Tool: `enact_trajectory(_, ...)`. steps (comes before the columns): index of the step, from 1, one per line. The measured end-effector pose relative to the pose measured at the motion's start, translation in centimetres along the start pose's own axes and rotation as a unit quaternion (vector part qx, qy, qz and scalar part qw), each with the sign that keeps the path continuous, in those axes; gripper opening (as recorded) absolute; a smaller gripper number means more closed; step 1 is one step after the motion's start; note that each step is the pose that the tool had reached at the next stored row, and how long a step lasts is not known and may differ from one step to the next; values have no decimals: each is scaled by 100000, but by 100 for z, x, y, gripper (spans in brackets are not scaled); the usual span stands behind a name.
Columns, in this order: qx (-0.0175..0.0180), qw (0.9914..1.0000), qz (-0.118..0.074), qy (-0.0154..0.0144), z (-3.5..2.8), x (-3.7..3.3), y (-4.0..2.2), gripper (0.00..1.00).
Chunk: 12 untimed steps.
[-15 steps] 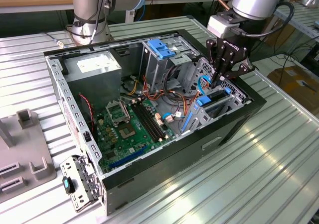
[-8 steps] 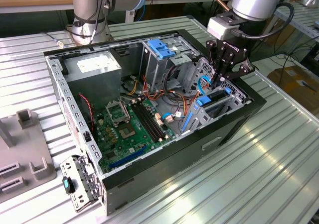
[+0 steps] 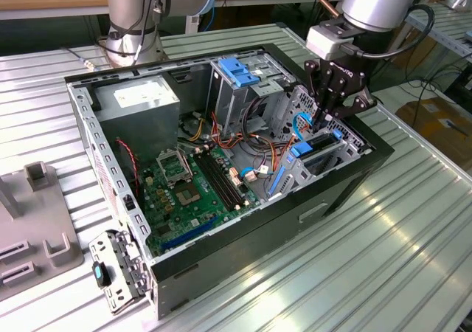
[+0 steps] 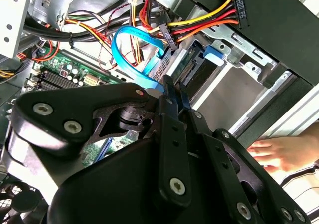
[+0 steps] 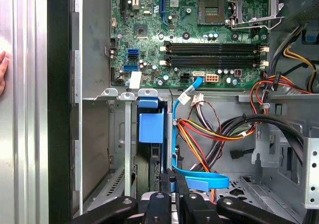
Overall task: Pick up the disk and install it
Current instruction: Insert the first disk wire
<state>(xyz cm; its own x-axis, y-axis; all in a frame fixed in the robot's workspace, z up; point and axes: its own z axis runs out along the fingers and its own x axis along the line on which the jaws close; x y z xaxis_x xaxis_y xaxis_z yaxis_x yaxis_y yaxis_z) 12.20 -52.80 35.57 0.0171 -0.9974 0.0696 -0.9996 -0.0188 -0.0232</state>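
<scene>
Black open case [image 3: 346, 192] is lying on the ribbed bench [image 3: 383, 258]. You're looking at the disk [image 3: 318, 153] sitting upright in the bay slot along the case wall on the exterior view's right, with its blue carrier facing up. Your pincer [image 3: 330, 118] is hanging right at the disk's end, fingers drawn together; can't tell if they're pinching anything. A blue cable [image 5: 199, 179] is looping just beside the fingers, and orange and yellow wires [image 5: 199, 139] are crowding next to the bay. The motherboard [image 3: 184, 192] is lying on the case floor. A hand [image 4: 274, 152] is resting outside the case wall.
</scene>
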Motion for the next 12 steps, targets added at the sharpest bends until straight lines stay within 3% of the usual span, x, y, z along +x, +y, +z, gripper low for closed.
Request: enact_trajectory(12,8,100000,-66,-2,6,0,1,16)
